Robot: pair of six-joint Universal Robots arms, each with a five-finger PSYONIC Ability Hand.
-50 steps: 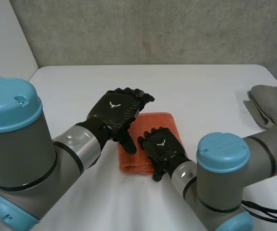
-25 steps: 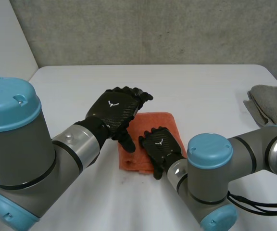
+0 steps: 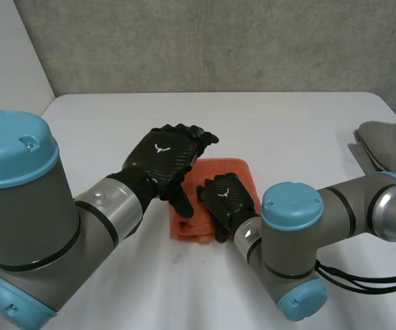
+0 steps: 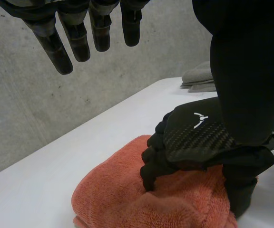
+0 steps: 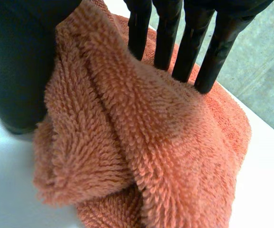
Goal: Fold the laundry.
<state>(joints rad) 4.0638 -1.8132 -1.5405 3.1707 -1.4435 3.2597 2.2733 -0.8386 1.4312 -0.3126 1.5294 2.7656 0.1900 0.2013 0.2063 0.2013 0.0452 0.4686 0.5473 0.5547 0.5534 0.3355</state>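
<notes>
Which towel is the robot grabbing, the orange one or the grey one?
The orange towel, in the middle: the right hand pinches it. The grey towel lies alone, off to the side.

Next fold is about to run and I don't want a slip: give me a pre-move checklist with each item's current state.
1. Right hand grips the orange towel: ok, fingers on top, thumb at its near edge, cloth bunched between.
2. Left hand free: ok, open, hovering above the towel, apart from it.
3. Towel wholly on the table: ok.
4. Grey towels out of the way: ok, at the table's right edge.
5. Layers lie flat and even: not ok, near edge bunched.
</notes>
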